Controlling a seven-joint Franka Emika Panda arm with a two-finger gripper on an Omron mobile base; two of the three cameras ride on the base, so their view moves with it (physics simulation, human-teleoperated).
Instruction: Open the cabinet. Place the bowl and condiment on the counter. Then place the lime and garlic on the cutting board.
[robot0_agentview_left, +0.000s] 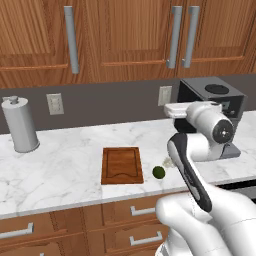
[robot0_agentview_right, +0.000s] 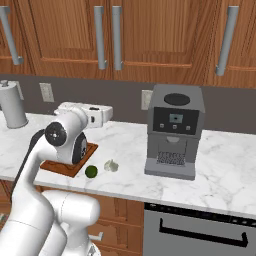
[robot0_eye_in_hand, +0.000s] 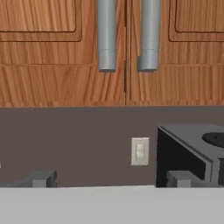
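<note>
The cabinet (robot0_agentview_left: 130, 35) hangs over the counter (robot0_agentview_left: 65, 165) with its doors shut; two grey bar handles (robot0_eye_in_hand: 106, 35) meet at the door seam straight ahead in the hand view. My gripper (robot0_eye_in_hand: 111, 179) is open and holds nothing, raised above the counter and facing the wall below those handles. The cutting board (robot0_agentview_left: 121, 165) lies bare on the marble. Just right of it sits the lime (robot0_agentview_left: 159, 172), with the garlic (robot0_agentview_right: 111, 165) a little further right. The bowl and condiment are hidden.
A dark coffee machine (robot0_agentview_right: 173, 130) stands on the counter to the right of the garlic. A tall grey cylinder with a knob (robot0_agentview_left: 20, 125) stands at the far left. Wall outlets (robot0_eye_in_hand: 140, 151) sit on the backsplash. Drawers (robot0_agentview_left: 140, 210) run below the counter.
</note>
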